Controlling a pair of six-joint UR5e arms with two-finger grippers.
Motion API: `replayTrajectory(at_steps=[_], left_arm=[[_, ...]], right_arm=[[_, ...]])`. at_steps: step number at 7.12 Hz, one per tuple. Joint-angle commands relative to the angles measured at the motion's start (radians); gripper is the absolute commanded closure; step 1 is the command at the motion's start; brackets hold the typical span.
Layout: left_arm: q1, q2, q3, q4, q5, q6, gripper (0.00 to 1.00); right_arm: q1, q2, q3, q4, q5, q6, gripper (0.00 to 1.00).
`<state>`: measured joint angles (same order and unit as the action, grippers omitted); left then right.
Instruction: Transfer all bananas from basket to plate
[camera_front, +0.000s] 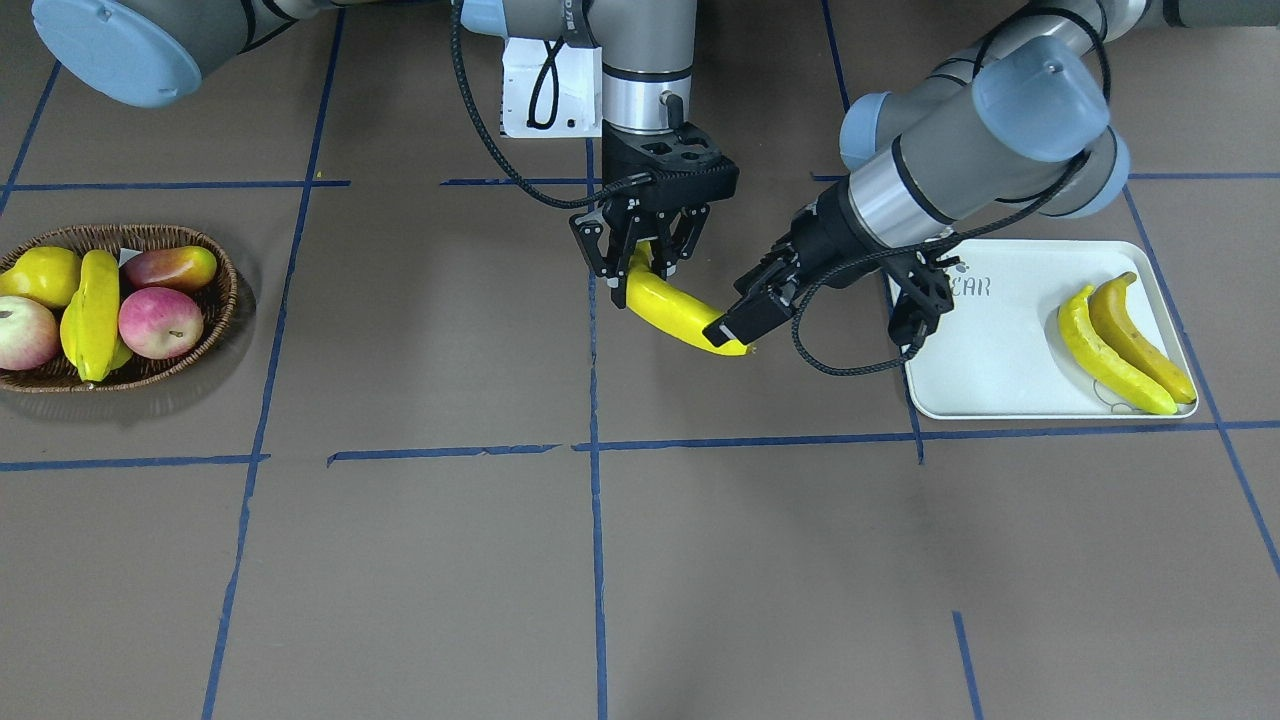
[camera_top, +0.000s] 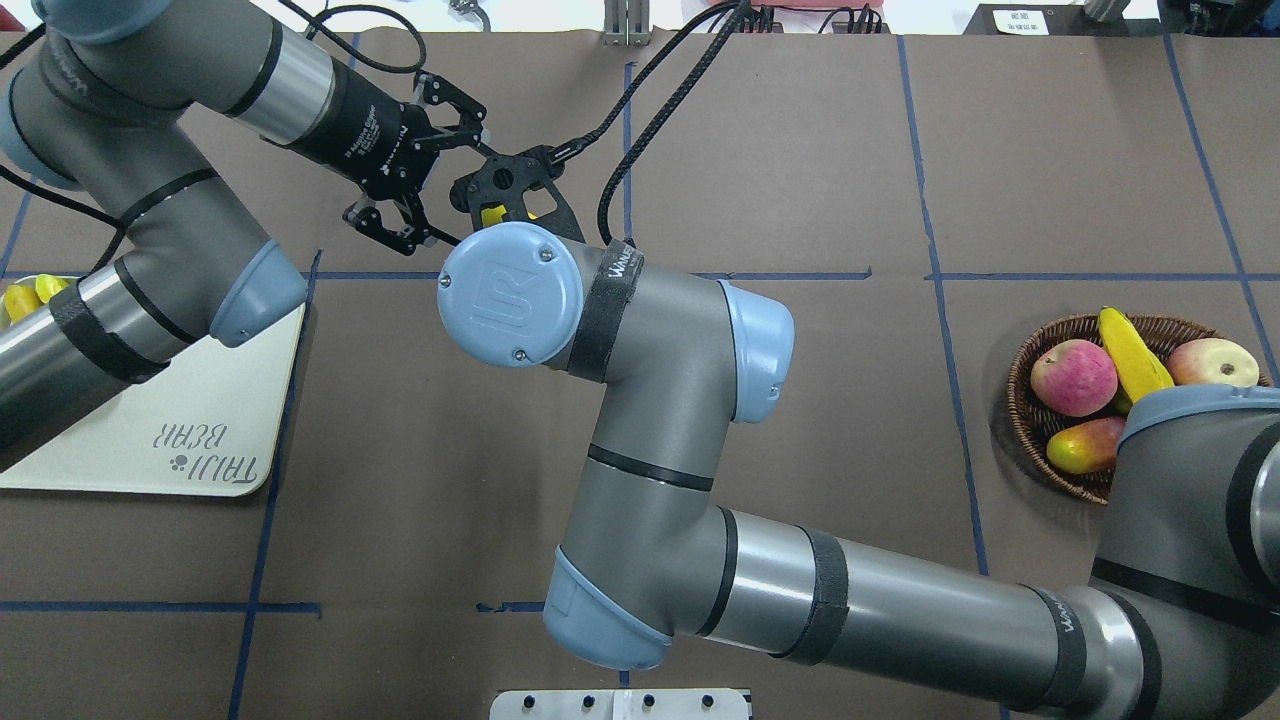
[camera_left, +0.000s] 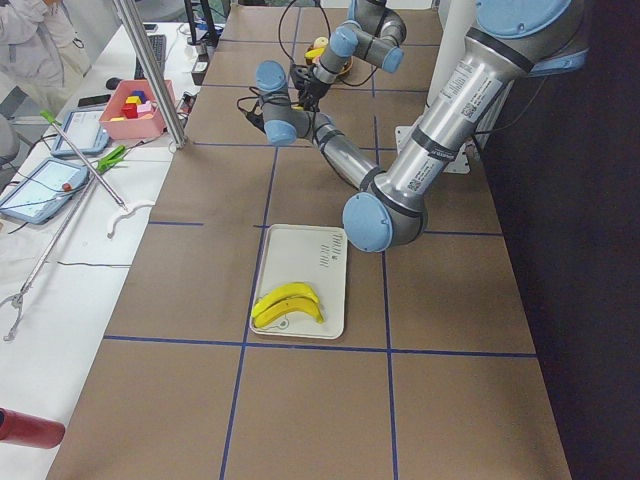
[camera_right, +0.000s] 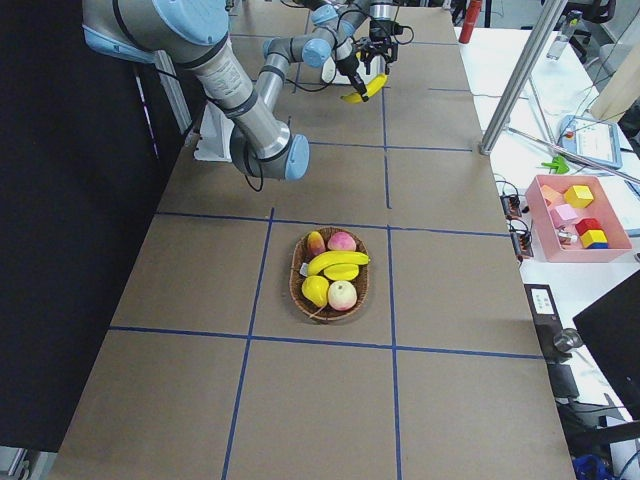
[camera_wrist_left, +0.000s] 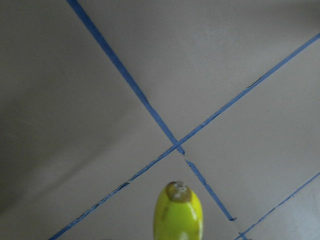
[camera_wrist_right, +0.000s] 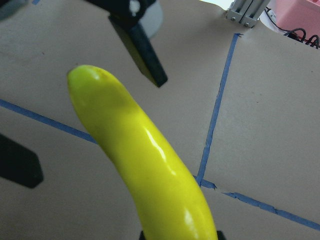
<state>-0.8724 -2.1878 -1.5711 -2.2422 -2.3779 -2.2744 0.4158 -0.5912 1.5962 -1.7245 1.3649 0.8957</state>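
Right pincer is clamped on the upper end of a long glossy yellow banana, held over the brown paper-covered surface between basket and plate, nearer the plate. The banana slants down toward the left pincer, which is spread wide with its fingers either side of the banana's free tip; the right wrist view shows a gap between fingers and fruit. The off-white rectangular tray-style plate carries two bananas side by side at its far end, one yellow and one a slightly deeper yellow. The round dark wicker basket has one yellow banana lying among red-pink apples and a yellow pear.
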Motion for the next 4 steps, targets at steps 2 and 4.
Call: replayTrajectory(at_steps=[2,4], left_arm=[[0.030,-0.001,0.000,0.003,0.023,-0.004,0.20],[0.030,-0.006,0.006,0.004,0.048,-0.004,0.22]], right_arm=[[0.000,0.001,0.002,0.002,0.000,0.000,0.98],[-0.009,0.001,0.004,0.002,-0.001,-0.001,0.97]])
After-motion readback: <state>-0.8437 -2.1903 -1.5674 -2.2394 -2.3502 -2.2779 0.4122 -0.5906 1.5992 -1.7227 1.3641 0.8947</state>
